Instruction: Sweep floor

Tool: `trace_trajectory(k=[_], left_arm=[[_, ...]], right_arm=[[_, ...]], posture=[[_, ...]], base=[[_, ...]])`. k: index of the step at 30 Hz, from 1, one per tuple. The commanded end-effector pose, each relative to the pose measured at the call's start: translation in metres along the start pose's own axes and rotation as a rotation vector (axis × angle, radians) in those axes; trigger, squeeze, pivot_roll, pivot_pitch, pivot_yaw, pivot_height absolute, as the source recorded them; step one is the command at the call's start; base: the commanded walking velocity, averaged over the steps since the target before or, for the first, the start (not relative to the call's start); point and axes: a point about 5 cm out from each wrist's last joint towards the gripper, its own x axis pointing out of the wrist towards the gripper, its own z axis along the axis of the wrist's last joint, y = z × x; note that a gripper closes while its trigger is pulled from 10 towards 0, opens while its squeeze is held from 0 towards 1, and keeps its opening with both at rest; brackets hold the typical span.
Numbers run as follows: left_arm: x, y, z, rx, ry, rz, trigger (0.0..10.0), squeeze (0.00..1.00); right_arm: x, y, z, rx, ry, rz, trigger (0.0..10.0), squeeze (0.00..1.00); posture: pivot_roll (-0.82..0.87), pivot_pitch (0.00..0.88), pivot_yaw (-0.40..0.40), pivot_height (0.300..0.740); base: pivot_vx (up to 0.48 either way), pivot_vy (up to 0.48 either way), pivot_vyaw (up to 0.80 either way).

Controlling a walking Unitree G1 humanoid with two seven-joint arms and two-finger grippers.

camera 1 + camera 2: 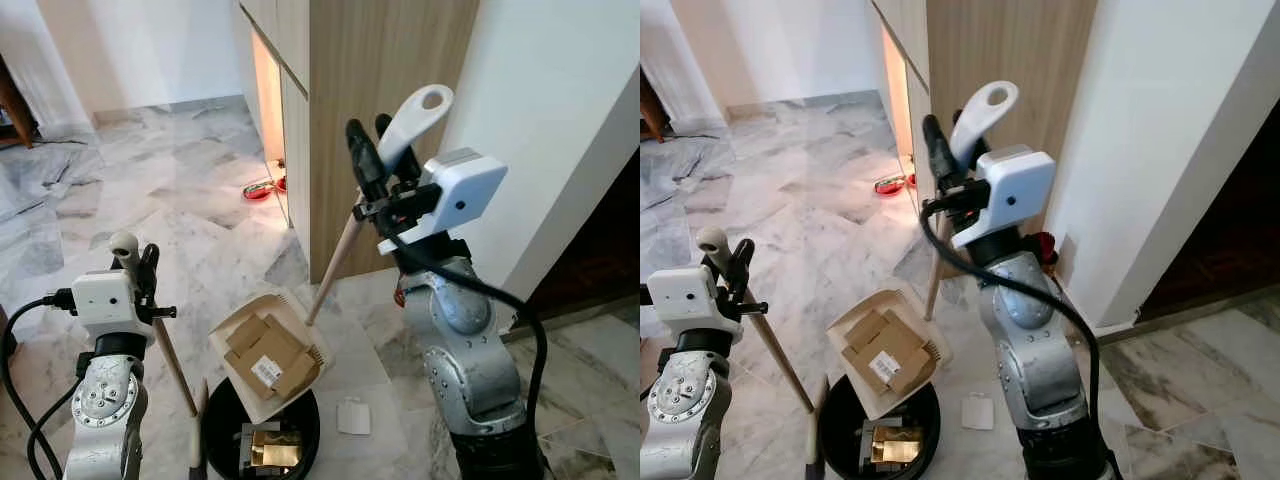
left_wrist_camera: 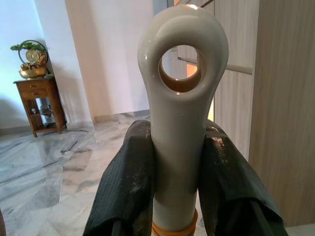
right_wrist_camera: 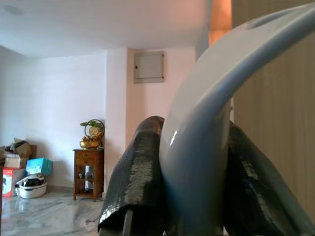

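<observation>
Above the black bin (image 1: pixel 222 420), tilted dustpan (image 1: pixel 268 352), handle in right pincer (image 1: pixel 382 152)

My two black fingers (image 2: pixel 125 191) clamp either side of a cream broom handle (image 2: pixel 179 128) with a round hole through its tip, and beyond it stand a wooden side table (image 2: pixel 39 103), marble floor (image 2: pixel 59 172) and wood-panelled cabinet (image 2: pixel 283 108).

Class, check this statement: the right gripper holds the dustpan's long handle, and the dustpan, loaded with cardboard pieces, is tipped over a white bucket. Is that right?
Not quite. The bucket is black, not white, as the left eye view shows. The rest stands: the right gripper holds the long handle of the dustpan, which carries cardboard pieces and is tipped over that bucket.
</observation>
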Motion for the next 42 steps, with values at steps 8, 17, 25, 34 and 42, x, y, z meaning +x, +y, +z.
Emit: trace_trajectory(k=[8,17,25,34,42], left_arm=[[0.005,-0.002,0.009,0.014,-0.048,-0.014,10.0,0.00],[0.007,-0.001,0.009,0.015,-0.053,-0.007,10.0,0.00],[0.009,-0.001,0.009,0.014,-0.056,-0.008,10.0,0.00],[0.012,-0.003,0.010,0.008,-0.067,-0.015,10.0,0.00],[0.014,-0.003,0.010,0.007,-0.073,-0.020,10.0,0.00]], right_arm=[[0.002,0.027,0.034,0.013,-0.171,0.097,10.0,0.00],[-0.004,0.040,0.042,-0.040,-0.208,0.223,10.0,0.00],[-0.008,0.042,0.038,-0.107,-0.201,0.262,10.0,0.00],[-0.013,0.045,0.035,-0.167,-0.192,0.299,10.0,0.00],[-0.014,0.046,0.031,-0.147,-0.161,0.314,10.0,0.00]], posture=[[0.10,0.029,0.021,0.740],[0.10,0.027,0.019,0.740],[0.10,0.016,0.020,0.740],[0.10,0.000,0.019,0.740],[0.10,0.000,0.018,0.740]], base=[[0.000,0.000,0.00],[0.000,0.000,0.00],[0.000,0.000,0.00],[0.000,0.000,0.00],[0.000,0.000,0.00]])
